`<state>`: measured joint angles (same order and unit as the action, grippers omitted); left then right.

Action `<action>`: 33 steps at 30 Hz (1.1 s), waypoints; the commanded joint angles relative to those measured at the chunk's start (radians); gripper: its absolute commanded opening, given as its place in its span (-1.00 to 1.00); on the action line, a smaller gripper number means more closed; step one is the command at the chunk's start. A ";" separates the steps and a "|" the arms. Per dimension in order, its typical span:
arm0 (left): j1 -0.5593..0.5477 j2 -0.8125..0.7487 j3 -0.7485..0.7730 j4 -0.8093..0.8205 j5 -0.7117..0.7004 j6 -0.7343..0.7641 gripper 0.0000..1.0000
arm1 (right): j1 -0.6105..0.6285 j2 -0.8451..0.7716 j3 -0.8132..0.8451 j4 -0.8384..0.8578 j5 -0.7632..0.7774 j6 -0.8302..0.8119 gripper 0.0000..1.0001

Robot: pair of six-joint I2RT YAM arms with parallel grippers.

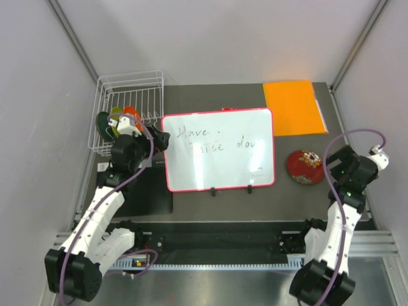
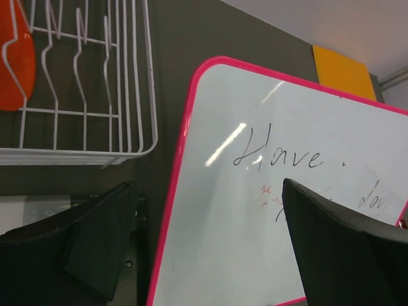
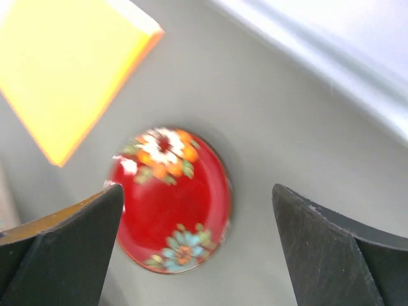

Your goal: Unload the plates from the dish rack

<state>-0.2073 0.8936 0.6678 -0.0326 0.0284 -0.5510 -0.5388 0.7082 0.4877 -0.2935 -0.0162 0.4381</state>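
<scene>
A: Left side first. What's there?

B: The dish rack (image 1: 131, 89) sits at the far left corner of the table (image 1: 210, 95). Three plates stand on edge in it: the dark green plate (image 1: 102, 125), the lime plate (image 1: 115, 118) and the orange plate (image 1: 132, 113). The left gripper (image 2: 209, 191) hangs at the rack's near edge, on the whiteboard (image 1: 218, 150) side. Its jaws are spread wide with nothing between them. In its wrist view the orange plate is off to the upper left, behind the wires and well outside the jaws.

A: And the right side?

B: The red floral plate (image 1: 307, 167) lies flat on the table, right of the whiteboard and nearer than the orange sheet (image 1: 294, 106). The right gripper (image 3: 197, 191) is just to the plate's right and aimed at it. Its fingers are wide apart and clear of the rim as far as I can tell. It holds nothing.

A: Which step is this?

B: My reading is that one plate of four is out and set down, and three are left in the rack. The next pick looks like the left arm's. It would have to turn toward the rack, come in over the open top and close on a plate's upper edge. The orange plate is nearest. The right arm only needs to lift clear.
</scene>
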 commanded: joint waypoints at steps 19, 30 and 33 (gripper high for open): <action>0.198 0.208 0.150 0.172 -0.301 0.134 0.72 | 0.057 -0.158 0.052 0.016 -0.445 -0.064 0.99; 0.240 0.528 0.225 0.348 -0.415 0.168 0.44 | 0.080 -0.142 0.042 0.039 -0.488 -0.062 0.99; 0.244 0.596 0.249 0.370 -0.450 0.164 0.44 | 0.082 -0.138 0.040 0.039 -0.490 -0.064 0.99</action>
<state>0.0273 1.4353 0.8555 0.2104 -0.3584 -0.3939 -0.4683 0.5663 0.5289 -0.3168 -0.4789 0.3920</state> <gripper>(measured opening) 0.721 0.995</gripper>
